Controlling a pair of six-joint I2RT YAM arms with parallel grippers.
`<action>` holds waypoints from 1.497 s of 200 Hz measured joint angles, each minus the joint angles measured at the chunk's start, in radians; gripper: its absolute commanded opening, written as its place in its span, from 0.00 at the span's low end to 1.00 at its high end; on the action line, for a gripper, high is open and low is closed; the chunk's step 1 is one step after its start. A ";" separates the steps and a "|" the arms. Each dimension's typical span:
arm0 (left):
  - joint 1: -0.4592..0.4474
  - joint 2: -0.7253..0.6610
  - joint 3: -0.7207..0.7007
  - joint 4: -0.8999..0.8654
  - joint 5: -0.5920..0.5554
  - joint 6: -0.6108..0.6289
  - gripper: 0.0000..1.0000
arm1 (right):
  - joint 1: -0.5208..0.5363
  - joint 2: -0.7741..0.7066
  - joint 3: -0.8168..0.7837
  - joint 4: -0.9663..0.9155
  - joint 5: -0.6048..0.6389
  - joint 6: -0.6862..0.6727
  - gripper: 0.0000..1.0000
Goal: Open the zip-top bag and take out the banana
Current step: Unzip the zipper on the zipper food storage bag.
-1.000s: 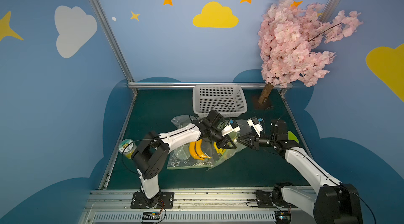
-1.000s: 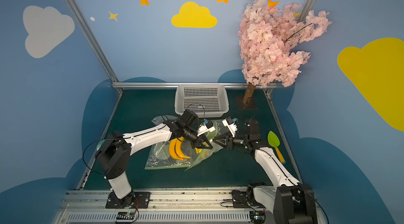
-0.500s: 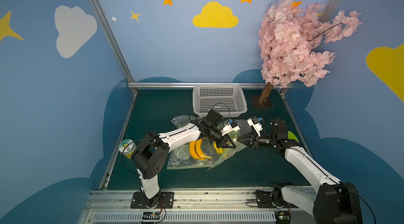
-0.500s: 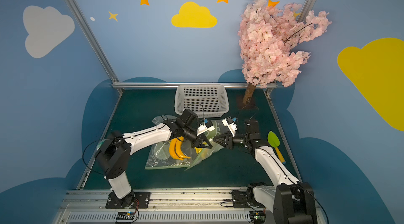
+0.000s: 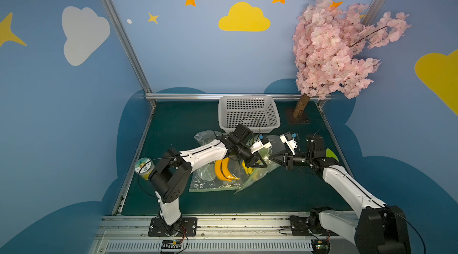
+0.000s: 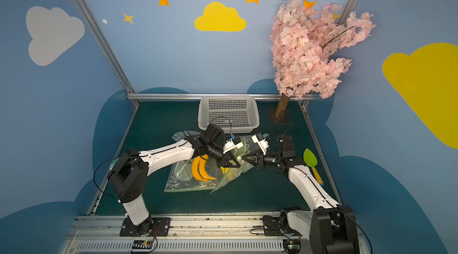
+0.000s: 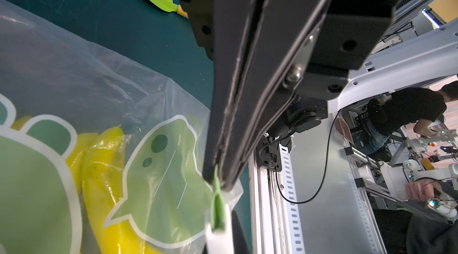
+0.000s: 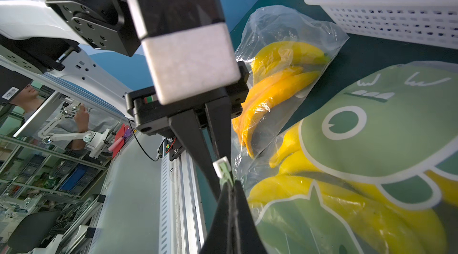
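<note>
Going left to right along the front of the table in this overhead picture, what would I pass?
A jar → bananas in the clear bag → left hand → right hand, both pinching the printed bag → green scoop.

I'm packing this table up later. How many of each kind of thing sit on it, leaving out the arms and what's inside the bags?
Bags: 2 (printed bag, clear bag)
Basket: 1
Toy shovel: 1
Can: 1
Tree: 1
Total: 6
</note>
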 measured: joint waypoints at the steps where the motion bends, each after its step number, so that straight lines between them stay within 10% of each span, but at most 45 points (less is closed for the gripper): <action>1: 0.000 0.000 0.000 0.000 -0.001 0.000 0.15 | 0.000 0.000 0.000 0.000 0.000 0.000 0.00; 78: -0.004 -0.034 -0.007 0.059 -0.060 -0.045 0.39 | 0.011 0.000 0.000 0.002 0.004 0.018 0.00; 299: -0.010 -0.126 -0.075 0.152 -0.194 -0.063 0.23 | 0.020 -0.018 0.000 0.019 0.048 0.042 0.00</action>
